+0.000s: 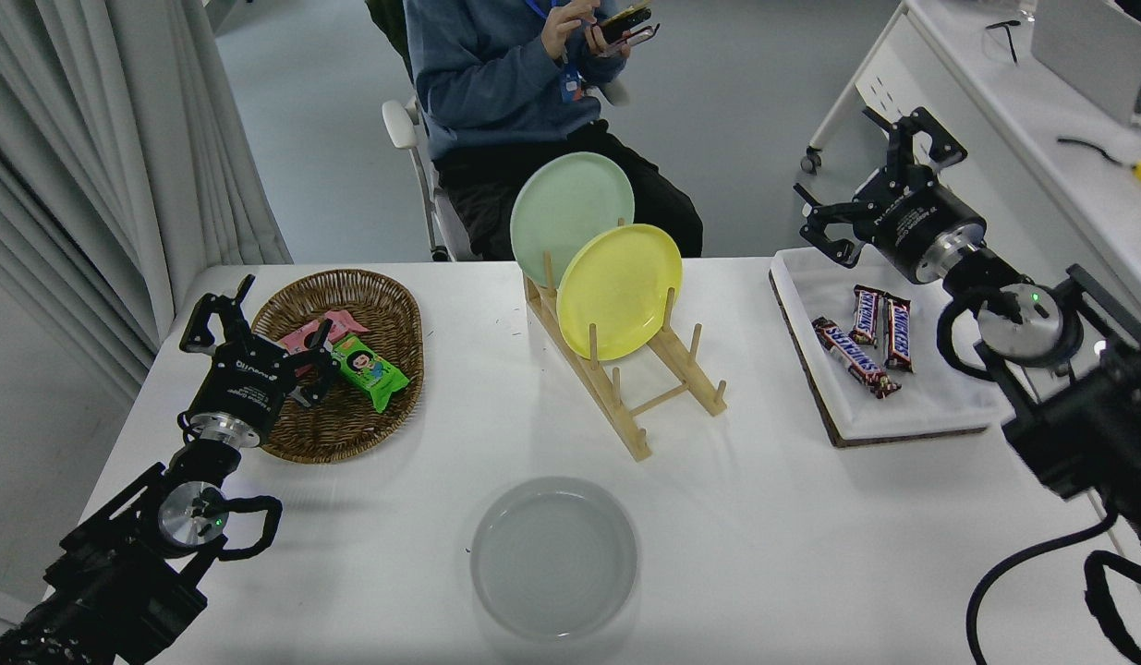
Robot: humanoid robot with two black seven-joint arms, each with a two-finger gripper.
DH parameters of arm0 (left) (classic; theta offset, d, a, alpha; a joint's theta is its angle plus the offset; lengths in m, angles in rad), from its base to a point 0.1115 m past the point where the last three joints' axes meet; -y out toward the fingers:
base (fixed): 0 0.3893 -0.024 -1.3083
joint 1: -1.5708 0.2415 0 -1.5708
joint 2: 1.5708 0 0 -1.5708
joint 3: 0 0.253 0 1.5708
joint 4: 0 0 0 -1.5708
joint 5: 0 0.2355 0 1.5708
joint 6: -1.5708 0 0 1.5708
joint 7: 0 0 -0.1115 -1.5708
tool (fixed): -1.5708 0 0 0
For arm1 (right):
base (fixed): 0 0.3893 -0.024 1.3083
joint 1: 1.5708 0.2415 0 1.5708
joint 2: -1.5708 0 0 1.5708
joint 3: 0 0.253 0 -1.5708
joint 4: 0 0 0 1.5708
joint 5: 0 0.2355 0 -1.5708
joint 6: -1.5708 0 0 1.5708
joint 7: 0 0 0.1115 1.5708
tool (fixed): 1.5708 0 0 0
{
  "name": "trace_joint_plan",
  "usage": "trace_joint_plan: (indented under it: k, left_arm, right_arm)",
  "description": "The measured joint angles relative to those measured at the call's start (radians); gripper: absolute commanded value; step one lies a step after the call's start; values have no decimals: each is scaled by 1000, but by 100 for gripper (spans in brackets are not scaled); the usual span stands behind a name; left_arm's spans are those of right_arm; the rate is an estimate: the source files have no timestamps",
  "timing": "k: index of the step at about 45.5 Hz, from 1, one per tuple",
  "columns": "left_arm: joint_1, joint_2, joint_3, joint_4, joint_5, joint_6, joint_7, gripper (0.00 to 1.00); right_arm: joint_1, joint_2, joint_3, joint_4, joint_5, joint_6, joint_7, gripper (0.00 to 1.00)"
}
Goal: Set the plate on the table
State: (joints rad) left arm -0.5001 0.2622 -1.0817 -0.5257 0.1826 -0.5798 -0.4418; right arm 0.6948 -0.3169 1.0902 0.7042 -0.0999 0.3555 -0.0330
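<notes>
The light-grey plate [553, 557] lies flat on the white table [755, 536] near its front edge, with nothing touching it. My right gripper [866, 175] is open and empty, held in the air past the table's far right corner, above the back of the white tray [903, 411]. It is far from the grey plate. My left gripper [256, 319] is parked at the lower left, open and empty over the wicker basket's left rim.
A wooden rack [625, 397] at the middle back holds a yellow plate [618, 291] and a pale green plate [566, 214] upright. The wicker basket [344, 429] holds snack packs. The tray holds chocolate bars [856, 356]. A seated person [515, 83] is at the far side with a phone.
</notes>
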Motion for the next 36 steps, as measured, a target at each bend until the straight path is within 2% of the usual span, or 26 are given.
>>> trace_joint_plan:
  k: [15,36]
  left_arm:
    - [0,0,0,0,0,0,0,100]
    - [0,0,0,1,0,0,0,100]
  right_arm:
    - [-174,47,204,-12,-10,93,12,100]
    - [-251,121,344,-26,-16,116,28,100]
